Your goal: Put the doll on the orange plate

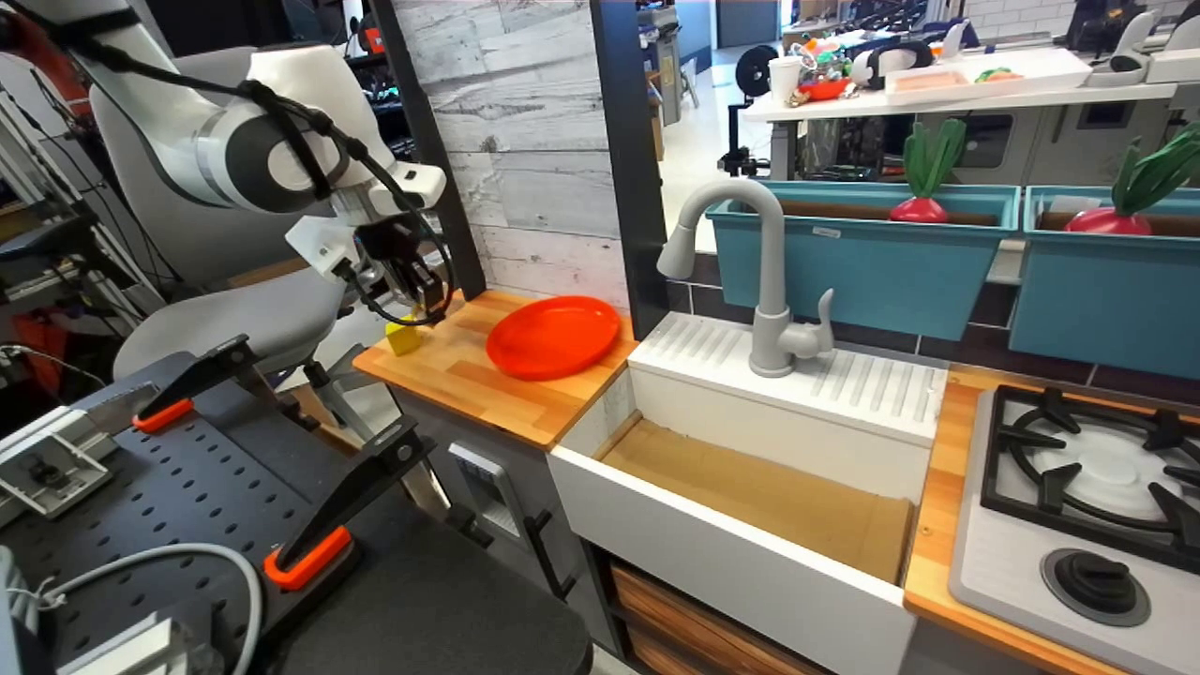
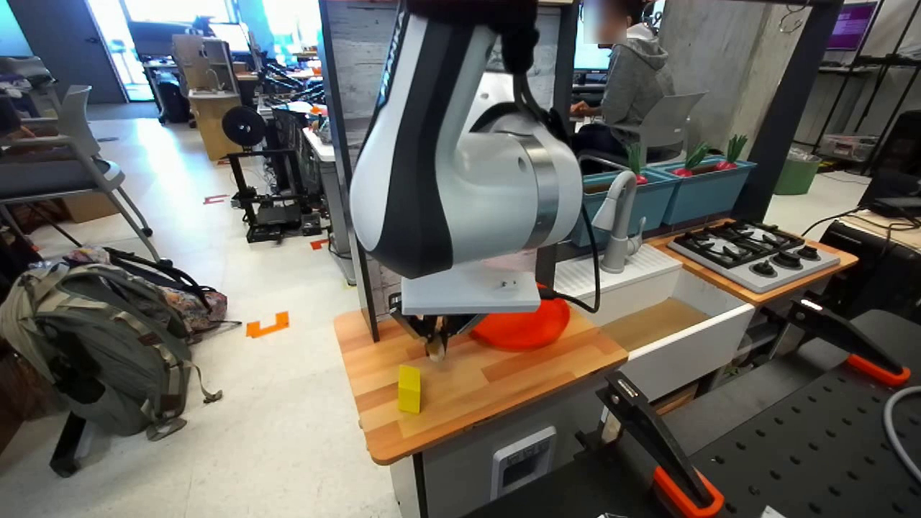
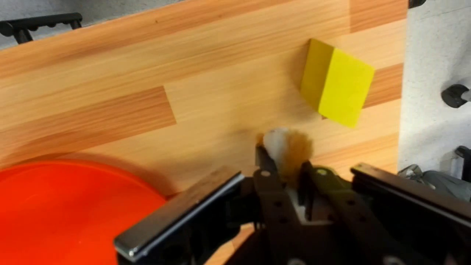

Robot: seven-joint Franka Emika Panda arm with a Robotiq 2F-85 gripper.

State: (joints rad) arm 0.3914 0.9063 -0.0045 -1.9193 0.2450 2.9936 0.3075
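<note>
Doll point(image 3: 289, 147) in our grip, a sideways carry likely next.
On the desk point(image 1: 473, 389), the orange plate point(image 3: 73, 217) lies lower left of the end effector point(image 3: 283, 162) in the wrist view, near but apart; we have the jaws closed on the doll, which pokes past them, over the desk rather than the plate.

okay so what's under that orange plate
The orange plate rests on the wooden countertop, which shows beside it; whatever lies directly beneath is covered by the plate.
</note>
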